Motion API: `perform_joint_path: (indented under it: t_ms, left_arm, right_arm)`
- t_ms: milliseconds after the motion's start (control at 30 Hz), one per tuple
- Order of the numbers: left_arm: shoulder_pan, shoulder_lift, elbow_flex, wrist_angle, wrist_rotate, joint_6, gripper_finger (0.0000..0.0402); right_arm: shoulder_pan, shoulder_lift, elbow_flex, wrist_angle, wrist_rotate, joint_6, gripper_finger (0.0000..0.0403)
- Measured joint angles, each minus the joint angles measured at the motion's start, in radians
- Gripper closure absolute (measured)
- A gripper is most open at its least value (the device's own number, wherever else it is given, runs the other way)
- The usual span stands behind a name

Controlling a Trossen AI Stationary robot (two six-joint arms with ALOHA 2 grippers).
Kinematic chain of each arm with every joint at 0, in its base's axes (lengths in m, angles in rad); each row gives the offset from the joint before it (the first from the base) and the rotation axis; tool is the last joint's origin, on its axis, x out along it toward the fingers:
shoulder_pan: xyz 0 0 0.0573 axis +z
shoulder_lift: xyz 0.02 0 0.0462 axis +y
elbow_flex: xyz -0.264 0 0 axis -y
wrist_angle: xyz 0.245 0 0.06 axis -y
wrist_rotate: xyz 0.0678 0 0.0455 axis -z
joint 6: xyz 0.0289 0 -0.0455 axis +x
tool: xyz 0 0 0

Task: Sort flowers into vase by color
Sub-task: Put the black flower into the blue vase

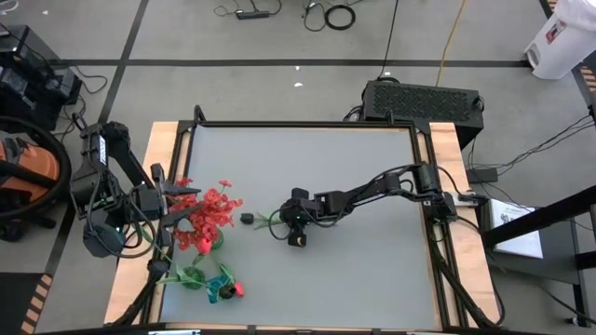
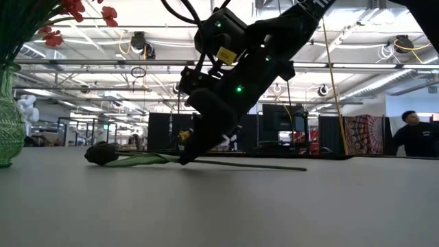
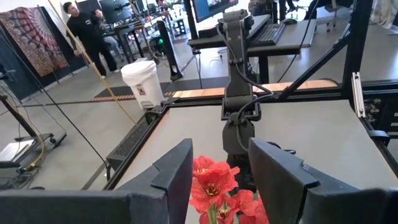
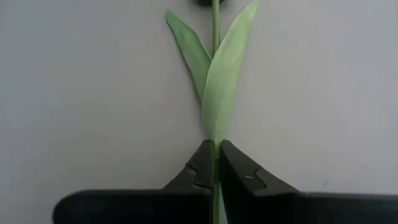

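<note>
A black-budded flower (image 2: 103, 154) lies flat on the grey table (image 1: 354, 251), its bud pointing toward the left arm's side and its thin green stem (image 4: 215, 18) running back under the right gripper (image 4: 215, 163). That gripper is down at the table, near its middle, and its two dark fingers are pressed together on the stem just behind the two long, smooth, pointed leaves (image 4: 224, 81). In the low view the stem runs on past the fingers, a straight wire-like line resting on the table.

The left gripper (image 3: 219, 174) hovers at the table's left edge, its two blocky dark fingers partly spread with frilly red blooms (image 3: 214, 186) between them; whether they pinch anything cannot be told. Beside it a ribbed green glass vase (image 2: 8, 123) holds a cluster of those ruffled red flowers (image 1: 216, 209). Nearer the front edge, a red-pink bud (image 1: 238, 289) lies by a tangle of green leaves (image 1: 193, 276).

Beyond the table, one person (image 2: 417, 136) in a dark top stands in the room, and a white bucket (image 3: 143, 84) sits on the floor.
</note>
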Motion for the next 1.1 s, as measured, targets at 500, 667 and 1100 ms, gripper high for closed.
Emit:
perform_joint_path:
  t_ms: [500, 667, 1100]
  left_arm:
    - [0.0, 0.0, 0.0, 0.018, -0.003, 0.001, 0.0237]
    - [0.0, 0.0, 0.0, 0.017, -0.011, 0.003, 0.0237]
    - [0.0, 0.0, 0.0, 0.141, -0.056, 0.183, 0.0237]
  right_arm:
    - [0.001, -0.125, 0.0, -0.006, 0.302, -0.057, 0.0402]
    - [0.001, -0.222, 0.0, -0.005, 0.468, -0.029, 0.0403]
    - [0.084, -0.399, 0.0, 0.172, 0.66, -0.118, 0.0403]
